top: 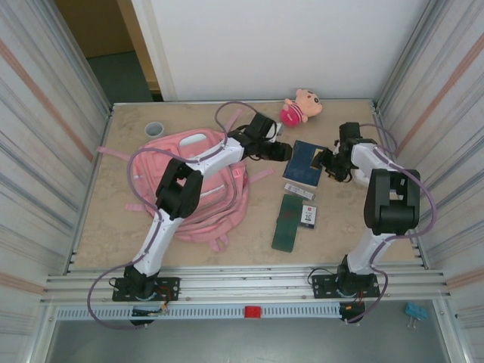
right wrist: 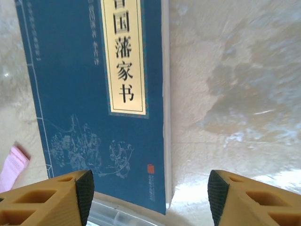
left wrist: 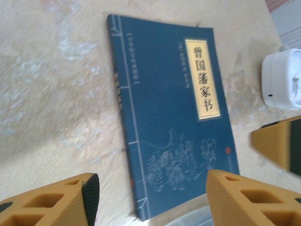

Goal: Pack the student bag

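Observation:
The student bag (top: 204, 193), a big soft pink backpack, lies flat at the table's left middle. My left arm reaches across the bag. Its gripper (top: 281, 151) is open just left of a blue book (top: 306, 162) that lies flat on the table. In the left wrist view the book (left wrist: 174, 113) lies ahead of the open left gripper (left wrist: 150, 193), with nothing between the fingers. My right gripper (top: 330, 163) is open at the book's right side. In the right wrist view this gripper (right wrist: 150, 190) straddles the right edge of the book (right wrist: 94, 94) without gripping it.
A pink plush doll (top: 301, 106) sits at the back. A clear pen case (top: 299, 190), a small white box (top: 308, 215) and a green notebook (top: 287, 224) lie in front of the book. A grey roll (top: 154, 128) stands at the back left. Metal walls close both sides.

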Motion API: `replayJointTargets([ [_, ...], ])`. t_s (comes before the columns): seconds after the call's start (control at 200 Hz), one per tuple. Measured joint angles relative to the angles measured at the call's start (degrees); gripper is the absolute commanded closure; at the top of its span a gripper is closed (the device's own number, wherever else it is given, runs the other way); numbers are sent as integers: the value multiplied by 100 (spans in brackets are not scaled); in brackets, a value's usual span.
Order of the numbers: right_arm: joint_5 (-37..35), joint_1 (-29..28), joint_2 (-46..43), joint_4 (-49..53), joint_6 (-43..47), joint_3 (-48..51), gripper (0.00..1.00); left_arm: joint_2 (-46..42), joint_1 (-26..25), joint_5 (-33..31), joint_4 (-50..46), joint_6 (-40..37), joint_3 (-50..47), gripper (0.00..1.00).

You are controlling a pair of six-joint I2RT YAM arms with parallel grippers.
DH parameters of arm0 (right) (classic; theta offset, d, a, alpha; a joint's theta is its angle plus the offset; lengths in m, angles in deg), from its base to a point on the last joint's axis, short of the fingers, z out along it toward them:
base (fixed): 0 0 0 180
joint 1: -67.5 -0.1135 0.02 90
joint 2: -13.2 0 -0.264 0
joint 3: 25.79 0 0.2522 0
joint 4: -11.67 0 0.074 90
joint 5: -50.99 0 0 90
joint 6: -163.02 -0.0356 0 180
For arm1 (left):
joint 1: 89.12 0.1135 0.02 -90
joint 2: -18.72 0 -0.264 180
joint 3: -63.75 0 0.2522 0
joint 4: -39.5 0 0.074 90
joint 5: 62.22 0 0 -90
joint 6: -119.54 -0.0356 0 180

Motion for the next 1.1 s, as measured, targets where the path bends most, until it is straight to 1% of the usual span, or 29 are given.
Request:
replayJointTargets([
  [0.1, 96, -61, 149, -4, -15, 2, 44, 219, -57, -24, -39, 2, 275, 38],
  [0.165, 96, -94, 190, -26, -17, 17, 46, 389, -92, -39, -122, 0, 400, 38],
  [0.306, 138, -127, 278, -155, -57, 120, 55, 717, -140, -44, -262, 4, 551, 38],
  [0.361, 140, -146, 326, -192, -72, 155, 57, 820, -155, -46, -345, 2, 590, 38],
  [0.416, 138, -188, 380, -240, -125, 188, 59, 852, -160, -66, -382, 2, 640, 38],
  [0.491, 142, -258, 459, -304, -166, 205, 65, 852, -166, -87, -413, 4, 708, 38],
  [0.581, 164, -306, 476, -396, -205, 234, 69, 870, -173, -81, -442, 4, 730, 38],
  [0.857, 358, -317, 391, -789, -378, 492, 72, 872, -155, 122, -420, 118, 669, 38],
  [1.097, 415, -302, 238, -1113, -481, 761, 72, 474, -37, 651, 114, 466, -138, 38],
])
